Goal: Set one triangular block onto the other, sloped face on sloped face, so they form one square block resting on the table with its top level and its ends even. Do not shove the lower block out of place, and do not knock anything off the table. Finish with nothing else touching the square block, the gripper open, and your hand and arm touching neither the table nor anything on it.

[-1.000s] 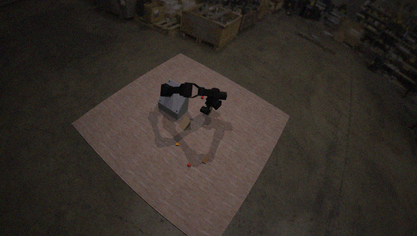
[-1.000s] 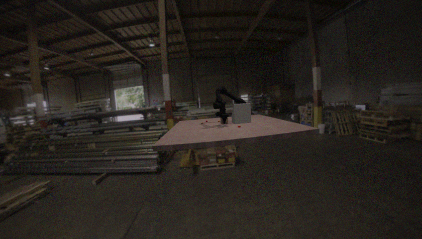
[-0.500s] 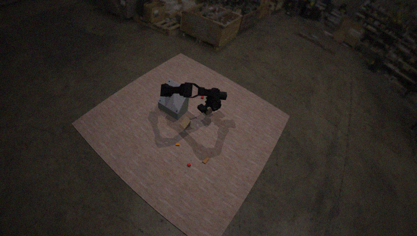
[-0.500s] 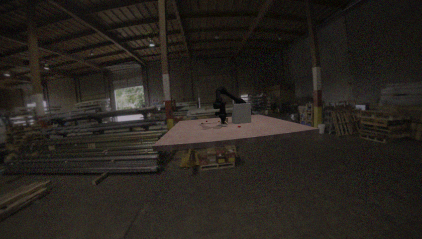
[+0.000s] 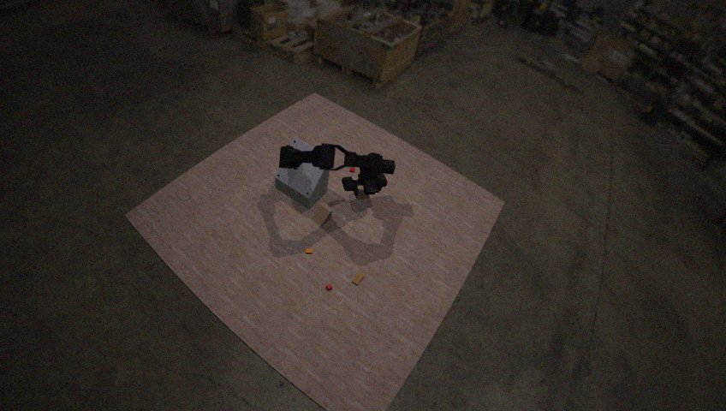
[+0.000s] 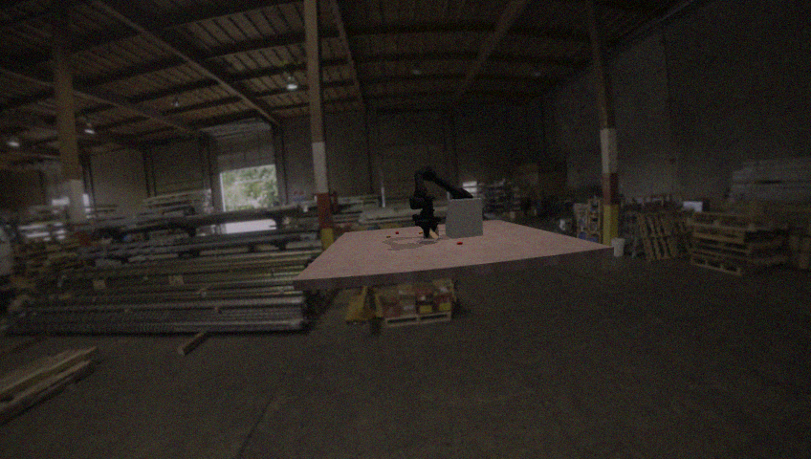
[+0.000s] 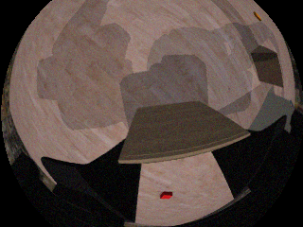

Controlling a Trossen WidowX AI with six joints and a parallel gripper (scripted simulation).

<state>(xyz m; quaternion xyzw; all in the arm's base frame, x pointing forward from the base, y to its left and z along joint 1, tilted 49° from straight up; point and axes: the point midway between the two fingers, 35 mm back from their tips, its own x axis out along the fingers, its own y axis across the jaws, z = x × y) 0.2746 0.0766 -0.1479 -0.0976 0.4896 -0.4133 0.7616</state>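
Note:
My gripper is shut on a brown wooden triangular block. A broad flat face of it fills the middle of the wrist view, and the fingers hide its sides. The gripper points down, low over the table; the gap below the block is hard to tell. The other triangular block rests on the table by the grey base box, apart from the held one. In the exterior view a small tan patch shows at the fingers; which block it is I cannot tell.
The grey base box stands close to the resting block. One red piece lies near the arm. Another red piece and two orange pieces lie farther off.

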